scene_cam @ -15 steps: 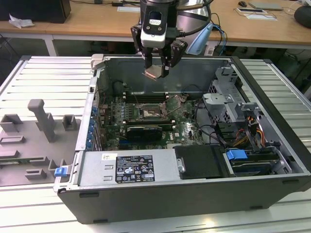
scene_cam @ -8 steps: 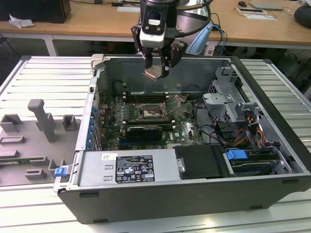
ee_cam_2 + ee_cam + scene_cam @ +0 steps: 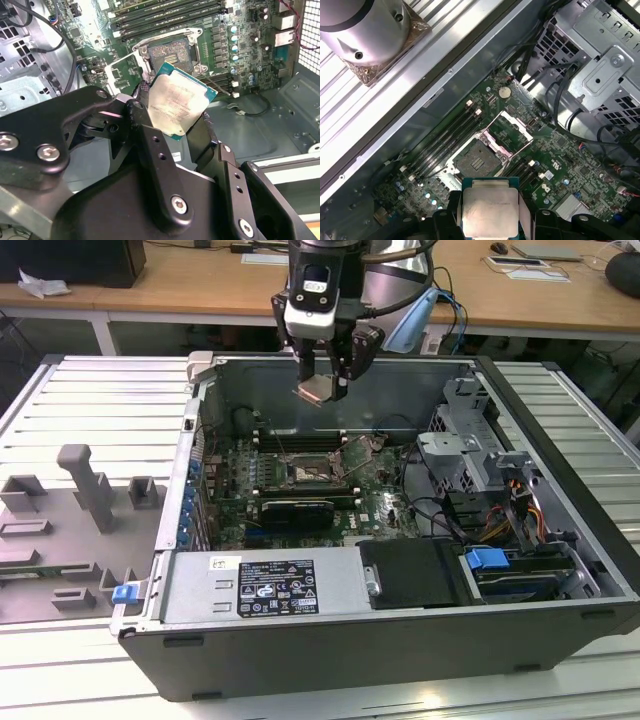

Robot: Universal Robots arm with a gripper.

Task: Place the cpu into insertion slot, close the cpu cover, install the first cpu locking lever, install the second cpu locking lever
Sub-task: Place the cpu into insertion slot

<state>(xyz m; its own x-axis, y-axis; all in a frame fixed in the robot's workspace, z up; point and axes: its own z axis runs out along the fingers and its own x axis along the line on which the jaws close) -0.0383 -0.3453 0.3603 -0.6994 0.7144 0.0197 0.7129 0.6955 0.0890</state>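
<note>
My gripper (image 3: 322,388) hangs above the open computer case, shut on the cpu (image 3: 311,391), a pale silvery square chip held by its edges between the black fingers (image 3: 141,120). The cpu (image 3: 177,102) is tilted and well above the board. Below it lies the insertion slot (image 3: 305,472), a dark square socket, open and bare in both wrist views (image 3: 170,51) (image 3: 477,161). The cpu cover (image 3: 520,125), a thin metal frame with a window, is swung open beside the socket (image 3: 363,447). In the first wrist view the cpu (image 3: 490,207) sits just short of the socket.
Long memory slots (image 3: 447,140) run beside the socket. A black expansion card (image 3: 297,511) lies in front of it. A metal drive cage (image 3: 465,455) and cables (image 3: 430,510) fill the exterior view's right. A labelled power supply (image 3: 270,590) spans the front. A grey fixture (image 3: 85,495) stands outside the case.
</note>
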